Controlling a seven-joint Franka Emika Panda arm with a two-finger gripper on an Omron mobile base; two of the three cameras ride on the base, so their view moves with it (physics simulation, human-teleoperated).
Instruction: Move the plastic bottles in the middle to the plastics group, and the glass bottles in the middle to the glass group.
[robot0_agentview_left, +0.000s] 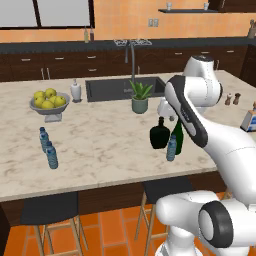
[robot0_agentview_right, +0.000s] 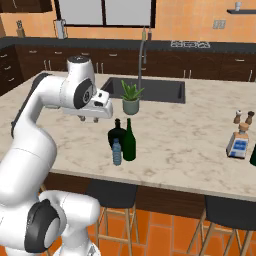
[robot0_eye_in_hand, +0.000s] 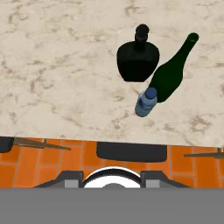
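Note:
Three bottles stand close together mid-counter near the front edge: a squat black flask, a taller dark green bottle, and a small clear plastic bottle with a blue cap. The plastics group is two like bottles at the counter's left. At the right end are a blue-labelled bottle and a dark one cut by the frame edge, seemingly the glass group. My gripper hovers above and left of the trio, open and holding nothing.
A bowl of yellow fruit and a white soap dispenser stand at the back left. The sink and a potted plant lie behind the trio. Two shakers sit right. Stools stand under the front edge.

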